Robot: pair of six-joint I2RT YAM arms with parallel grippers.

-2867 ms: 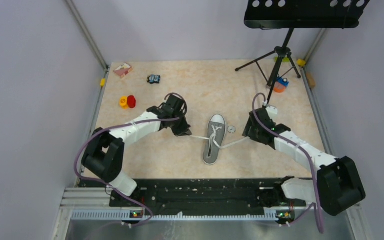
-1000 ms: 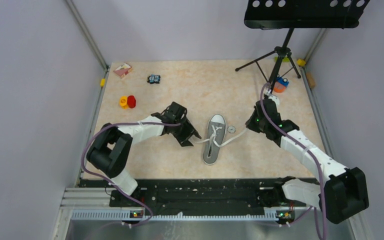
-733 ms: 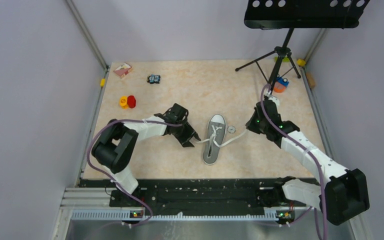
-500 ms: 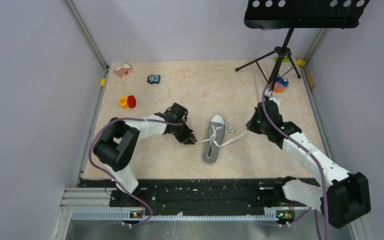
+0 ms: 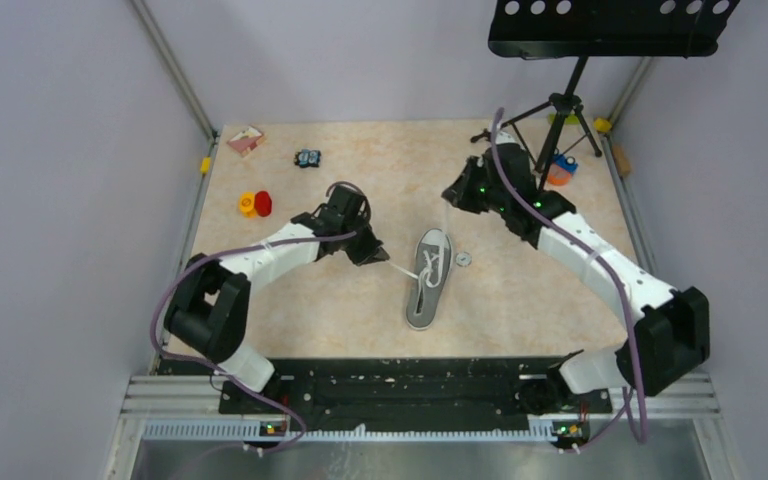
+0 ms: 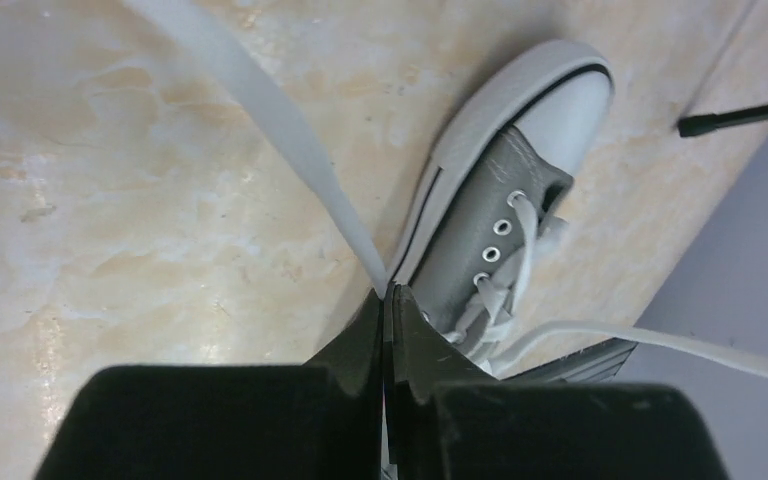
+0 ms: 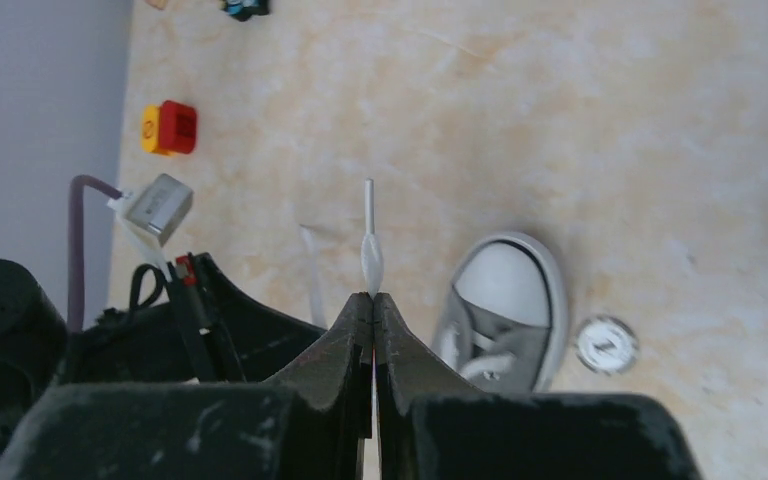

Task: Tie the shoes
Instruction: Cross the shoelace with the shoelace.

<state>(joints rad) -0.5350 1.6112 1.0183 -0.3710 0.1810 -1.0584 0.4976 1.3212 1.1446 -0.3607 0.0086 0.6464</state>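
The tan surface [image 5: 290,300] is boxed in by walls on three sides. The arms' base rail runs along the near edge, so most of the free room is the open middle.

The next biggest thing is the music stand [image 5: 560,110], parked in the far right corner. Its tripod legs look like the one real hazard, because the right arm is reaching up close to them.

The shoe [image 5: 428,285] lies about mid-surface between the two arms, with its toe pointing away from the bases and bare surface all round it.

The left tool [image 6: 385,296] sits low, just beside the shoe's left side. Its fingers are pinched together on the left lace [image 6: 290,130].

The right tool [image 7: 372,298] is up beyond the toe, and its fingers are squeezed tight on the right lace [image 7: 368,248]. The stiff tip of that lace pokes out past them.

Each arm having its own lace makes sense. It looks like the right one is being lifted in over the toe, toward the left one, to cross or loop. No bow is visible, so the knot seems barely begun.

Small stuff:
- A little round disc [image 5: 463,259] lies just right of the toe, close enough to get swept by a lace.
- The red and yellow block [image 5: 255,204] is well off to the left, out of the way.
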